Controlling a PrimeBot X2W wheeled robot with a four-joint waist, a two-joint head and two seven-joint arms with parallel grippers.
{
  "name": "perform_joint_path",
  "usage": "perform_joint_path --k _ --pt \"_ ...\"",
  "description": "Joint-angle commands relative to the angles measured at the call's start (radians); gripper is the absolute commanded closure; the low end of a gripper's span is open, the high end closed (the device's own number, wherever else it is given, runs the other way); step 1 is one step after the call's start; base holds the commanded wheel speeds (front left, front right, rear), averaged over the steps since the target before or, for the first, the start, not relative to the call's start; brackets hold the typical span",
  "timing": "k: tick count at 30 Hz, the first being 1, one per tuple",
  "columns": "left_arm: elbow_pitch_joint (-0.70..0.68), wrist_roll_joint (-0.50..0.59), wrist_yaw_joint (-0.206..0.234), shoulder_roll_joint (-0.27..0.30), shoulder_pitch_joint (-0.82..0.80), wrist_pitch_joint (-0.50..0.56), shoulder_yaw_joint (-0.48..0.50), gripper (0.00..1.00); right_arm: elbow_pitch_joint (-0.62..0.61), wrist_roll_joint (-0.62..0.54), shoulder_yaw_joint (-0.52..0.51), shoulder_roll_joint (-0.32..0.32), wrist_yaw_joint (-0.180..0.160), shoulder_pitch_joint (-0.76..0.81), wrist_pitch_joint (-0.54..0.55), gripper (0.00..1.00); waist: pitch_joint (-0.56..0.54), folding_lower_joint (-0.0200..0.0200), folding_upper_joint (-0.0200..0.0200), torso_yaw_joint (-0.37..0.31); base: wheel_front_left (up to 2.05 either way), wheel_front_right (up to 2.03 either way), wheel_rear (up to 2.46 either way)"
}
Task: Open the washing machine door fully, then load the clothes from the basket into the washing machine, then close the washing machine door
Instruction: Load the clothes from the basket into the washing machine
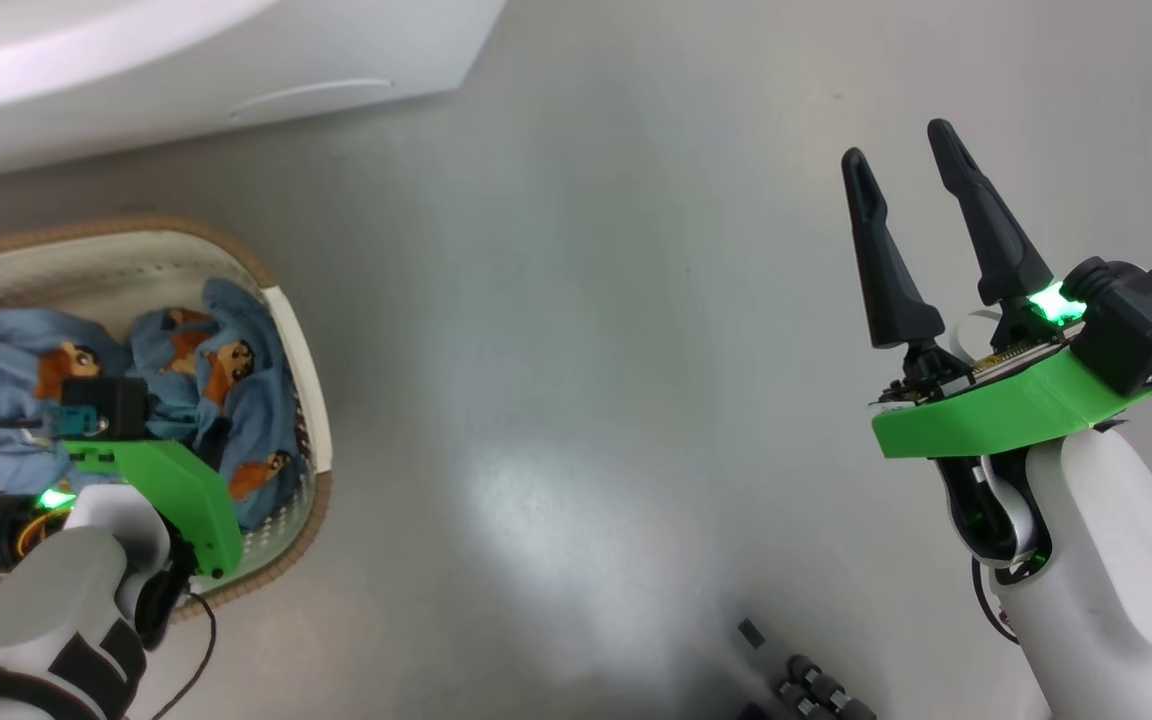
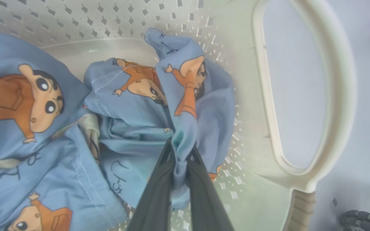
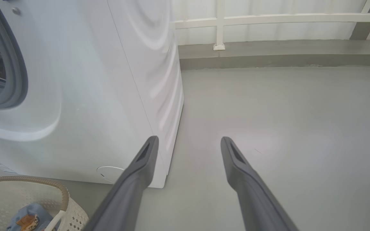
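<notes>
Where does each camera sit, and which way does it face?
Head view: on the head, facing down: floor, basket, left arm, right gripper.
Left wrist view: on that wrist, facing into the basket; left gripper shut on clothes.
Right wrist view: on that wrist, facing the washing machine; own fingers apart.
All three share the basket.

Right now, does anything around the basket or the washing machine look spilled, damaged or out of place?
Nothing stands out. The clothes lie crumpled inside the basket, the left tool pinches a fold of one garment, and the floor beside the washing machine shows no spill.
</notes>
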Motion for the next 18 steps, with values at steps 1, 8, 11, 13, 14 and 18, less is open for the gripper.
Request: perform_joint_path --k 1,8,11,13,14,18 --pt "-0.003 -0.024 0.001 0.023 0.019 -0.021 0.015 1.00 -0.015 -0.008 0.017 -0.013 0.005 0.033 -0.008 0.00 -0.040 0.0000 0.0000 0.019 0.00 0.00 0.00" --pt "-0.006 -0.069 0.001 0.013 0.050 -0.082 0.002 1.00 -0.002 -0.003 0.015 -0.025 0.005 0.048 -0.008 0.00 -0.109 0.0000 0.0000 0.045 0.00 0.00 0.00" --pt "-0.013 -0.085 0.001 0.005 0.065 -0.120 -0.006 1.00 0.004 0.000 0.008 -0.032 0.005 0.063 -0.008 0.00 -0.147 0.0000 0.0000 0.059 0.00 0.00 0.00" --pt "-0.018 -0.095 0.001 0.001 0.076 -0.143 -0.011 1.00 0.009 0.001 0.005 -0.039 0.005 0.074 -0.008 0.00 -0.174 0.0000 0.0000 0.070 0.00 0.00 0.00" --pt "-0.022 -0.098 0.001 -0.002 0.082 -0.153 -0.015 1.00 0.011 0.002 0.002 -0.042 0.005 0.080 -0.008 0.00 -0.187 0.0000 0.0000 0.075 0.00 0.00 0.00" --pt "-0.036 -0.115 0.001 -0.011 0.103 -0.186 -0.018 1.00 0.019 0.007 -0.006 -0.056 0.005 0.101 -0.008 0.00 -0.239 0.0000 0.0000 0.097 0.00 0.00 0.00"
